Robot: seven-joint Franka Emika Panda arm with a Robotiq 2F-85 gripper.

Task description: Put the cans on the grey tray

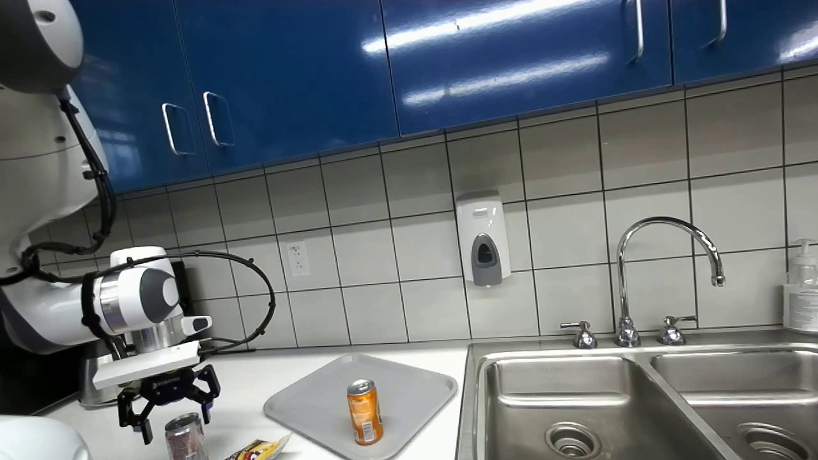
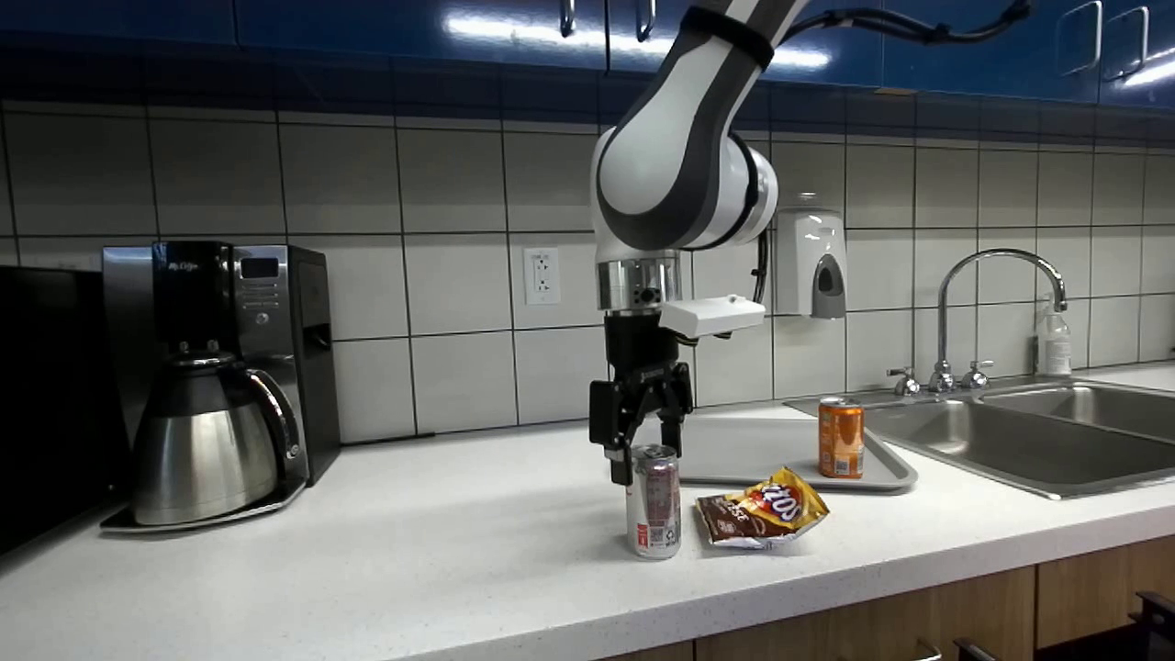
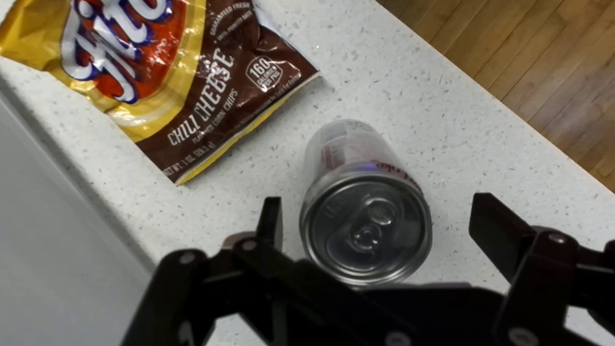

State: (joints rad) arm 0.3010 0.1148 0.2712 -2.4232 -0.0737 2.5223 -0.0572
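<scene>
The silver-grey can (image 2: 654, 514) with reddish marking stands upright on the counter; it also shows at the bottom of an exterior view (image 1: 185, 442) and in the middle of the wrist view (image 3: 365, 235). The orange can (image 1: 365, 415) stands upright on the grey tray (image 1: 319, 399); both show in an exterior view too, the can (image 2: 841, 441) and the tray (image 2: 734, 450). My gripper (image 2: 647, 459) is open around the top of the silver-grey can. In the wrist view, one finger is on each side of the can with a gap at both (image 3: 378, 218). The tray's edge (image 3: 57, 216) shows at the left there.
A chip bag (image 2: 764, 510) lies between the silver-grey can and the tray's front edge. A coffee maker with a steel pot (image 2: 211, 441) stands at the left. The sink (image 1: 556, 409) adjoins the tray's side. The counter's front edge (image 2: 826, 574) is close to the can.
</scene>
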